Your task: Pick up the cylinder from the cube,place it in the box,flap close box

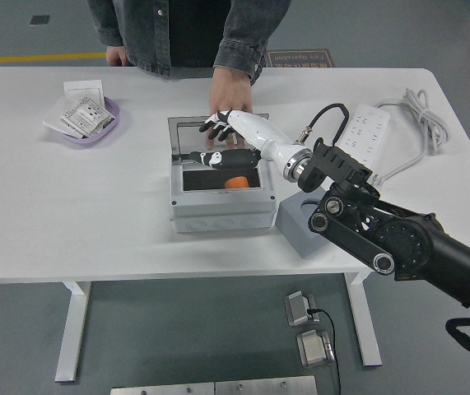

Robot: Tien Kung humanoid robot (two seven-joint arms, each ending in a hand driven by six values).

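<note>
With the orange cylinder (236, 183) lying inside the box (218, 202), my right hand (228, 136) hovers above it, fingers (215, 126) spread, empty; next, flap lid (216, 130) shut.

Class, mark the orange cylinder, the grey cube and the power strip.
orange cylinder (236, 183), head view, its top inside the box.
grey cube (298, 227), head view, its top face.
power strip (358, 141), head view, its white body.

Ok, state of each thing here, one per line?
Box: open, lid up at the back.
Cylinder: orange, inside the box.
Cube: grey, bare, right of the box.
Right hand: open, over the box's back edge.
Person's hand: resting behind the lid.
Dish: holds packets.
</note>
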